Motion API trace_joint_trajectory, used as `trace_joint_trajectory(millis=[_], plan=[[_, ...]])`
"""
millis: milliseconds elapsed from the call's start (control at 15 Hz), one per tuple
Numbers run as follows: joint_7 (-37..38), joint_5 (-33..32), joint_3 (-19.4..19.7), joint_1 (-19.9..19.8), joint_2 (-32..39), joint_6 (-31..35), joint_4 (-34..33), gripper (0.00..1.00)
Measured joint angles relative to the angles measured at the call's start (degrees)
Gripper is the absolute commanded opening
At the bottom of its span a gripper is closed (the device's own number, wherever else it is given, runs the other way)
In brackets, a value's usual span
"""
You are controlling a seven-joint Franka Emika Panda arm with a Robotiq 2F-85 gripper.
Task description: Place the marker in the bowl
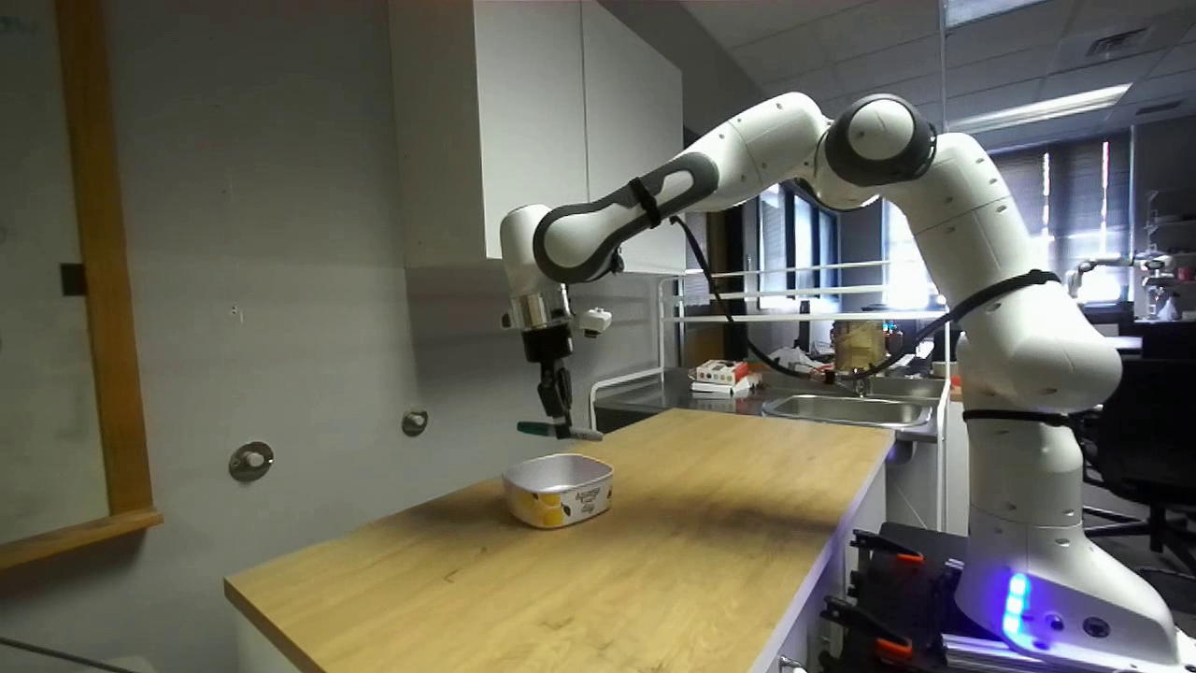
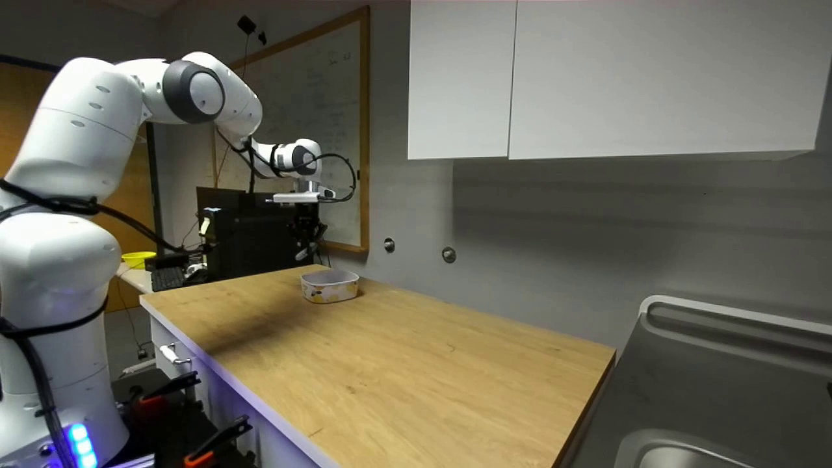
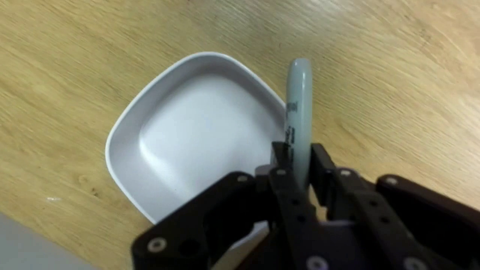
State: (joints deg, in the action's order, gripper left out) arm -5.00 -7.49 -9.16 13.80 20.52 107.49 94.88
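In an exterior view, the arm (image 1: pixel 878 140) arches from four o'clock; the hand (image 1: pixel 562 430) hangs toward six, fingers (image 3: pixel 321 165) seemingly pinched close.

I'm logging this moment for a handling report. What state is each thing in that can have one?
Gripper: closed on the marker.
Marker: held in the air, green cap apparently on, not yet in the bowl.
Bowl: upright on the wooden counter, visible inside empty.
Cabinet doors: shut.
Base light: lit blue.
Ceiling light: lit.

Illegible lettering (image 1: pixel 590 498) on bowl (image 1: pixel 558 493), marker (image 3: pixel 300 112)
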Motion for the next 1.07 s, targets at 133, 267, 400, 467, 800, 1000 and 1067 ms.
trace_joint_trajectory(millis=[133, 267, 400, 467, 800, 1000, 1067], plan=[[0.0, -0.9, 0.0, 0.5, 4.1, -3.3, -6.1, 0.05], [0.0, -1.6, 0.4, 0.5, 7.8, -6.5, -11.7, 0.05], [-0.1, -1.9, 1.2, 0.4, 11.1, -9.6, -16.6, 0.05], [-0.2, -1.9, 1.7, 0.2, 12.5, -11.0, -18.6, 0.05], [-0.5, -1.9, 3.0, -1.1, 16.8, -15.2, -23.8, 0.05], [-0.5, -1.9, 3.2, -1.7, 17.5, -16.2, -24.2, 0.05], [-0.5, -1.9, 3.2, -1.9, 17.7, -16.5, -24.2, 0.05]])
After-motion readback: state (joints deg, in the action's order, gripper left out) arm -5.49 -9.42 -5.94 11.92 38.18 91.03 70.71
